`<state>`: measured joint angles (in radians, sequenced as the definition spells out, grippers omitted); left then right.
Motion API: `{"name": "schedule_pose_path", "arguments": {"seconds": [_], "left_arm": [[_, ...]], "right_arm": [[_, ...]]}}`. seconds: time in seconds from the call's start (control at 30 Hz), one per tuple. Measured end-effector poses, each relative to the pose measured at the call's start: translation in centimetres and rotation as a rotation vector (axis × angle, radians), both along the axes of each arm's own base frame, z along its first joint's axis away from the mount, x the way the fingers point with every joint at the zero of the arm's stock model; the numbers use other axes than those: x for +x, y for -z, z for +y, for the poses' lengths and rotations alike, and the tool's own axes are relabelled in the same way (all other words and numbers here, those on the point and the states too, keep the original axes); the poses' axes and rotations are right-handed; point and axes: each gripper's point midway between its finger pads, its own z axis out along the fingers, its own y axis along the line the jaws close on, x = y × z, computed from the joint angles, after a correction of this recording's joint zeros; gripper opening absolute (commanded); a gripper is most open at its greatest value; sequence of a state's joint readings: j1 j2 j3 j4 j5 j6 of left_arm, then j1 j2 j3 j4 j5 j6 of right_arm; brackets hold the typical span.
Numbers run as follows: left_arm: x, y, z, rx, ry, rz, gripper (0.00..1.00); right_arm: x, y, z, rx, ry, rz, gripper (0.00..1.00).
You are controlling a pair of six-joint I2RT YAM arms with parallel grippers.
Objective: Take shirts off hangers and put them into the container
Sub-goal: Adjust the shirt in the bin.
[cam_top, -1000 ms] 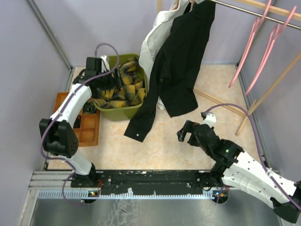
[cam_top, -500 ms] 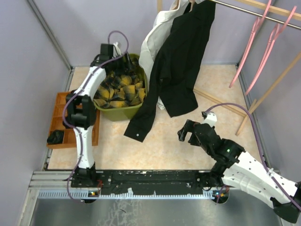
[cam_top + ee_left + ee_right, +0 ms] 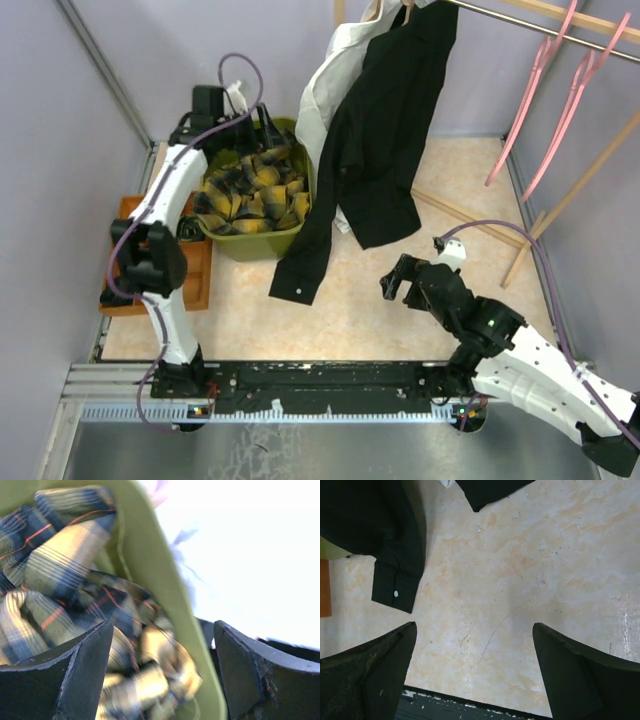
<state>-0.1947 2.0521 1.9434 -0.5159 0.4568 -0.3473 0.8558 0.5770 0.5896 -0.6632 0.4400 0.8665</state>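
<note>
Green tub (image 3: 262, 238) at the table's (image 3: 455, 180) back-left holds the plaid shirt (image 3: 250, 190). My left gripper (image 3: 161, 630) hovers over its rim, jaws apart, empty. Right gripper (image 3: 474, 627) is wide open, empty, front-right. Drop looks done. Next, I'd say: black shirt (image 3: 385, 140) hanging mid-back, grab near the collar and lift clear.

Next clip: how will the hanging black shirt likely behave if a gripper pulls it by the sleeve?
Probably floppy: the black shirt drapes in soft folds and its cuff dangles limp. Likely light, since it looks like thin cloth. It may tug the white shirt along, since the two hang overlapped.
</note>
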Motion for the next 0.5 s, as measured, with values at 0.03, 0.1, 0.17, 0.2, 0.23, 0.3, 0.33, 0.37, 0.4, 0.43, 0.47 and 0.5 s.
{"name": "schedule_pose_path", "arguments": {"seconds": [0.03,0.1,0.17,0.2,0.23,0.3,0.33,0.37,0.4,0.43,0.47,0.5], "left_arm": [[-0.8,-2.2,0.0,-0.011,0.017,-0.041,0.88],[-3.1,-6.6,0.2,-0.025,0.038,-0.128,0.89],[-5.9,-9.7,0.9,-0.022,0.039,-0.200,0.89],[-7.2,-10.7,1.5,-0.012,0.024,-0.226,0.89],[-8.3,-11.2,2.2,0.004,0.002,-0.242,0.89],[-10.6,-10.4,4.0,0.052,-0.067,-0.240,0.89],[-11.3,-9.7,4.8,0.075,-0.100,-0.229,0.89],[-11.9,-8.3,5.9,0.102,-0.138,-0.208,0.88],[-12.6,-6.8,7.0,0.130,-0.176,-0.179,0.88],[-13.1,-5.5,8.0,0.155,-0.208,-0.151,0.88],[-13.6,-4.0,9.1,0.180,-0.241,-0.122,0.88],[-14.0,-2.7,10.3,0.206,-0.275,-0.093,0.88]], "right_arm": [[0.0,0.0,0.0,0.000,0.000,0.000,0.99],[0.0,0.1,0.0,-0.002,0.000,0.002,0.99],[-0.1,0.1,-0.1,-0.002,0.001,0.003,0.99],[-0.1,0.1,0.0,-0.001,0.000,0.003,0.99],[-0.1,0.1,0.0,0.000,0.000,0.003,0.99],[-0.1,0.0,0.0,0.001,0.000,0.003,0.99],[-0.1,0.0,0.0,0.003,-0.002,0.003,0.99],[-0.1,0.0,0.0,0.004,-0.003,0.002,0.99],[-0.1,-0.1,0.0,0.006,-0.003,0.001,0.99],[-0.1,-0.1,0.0,0.007,-0.004,0.000,0.99],[-0.1,-0.1,0.0,0.007,-0.004,0.001,0.99],[-0.1,-0.1,0.0,0.007,-0.005,0.001,0.99]]}}
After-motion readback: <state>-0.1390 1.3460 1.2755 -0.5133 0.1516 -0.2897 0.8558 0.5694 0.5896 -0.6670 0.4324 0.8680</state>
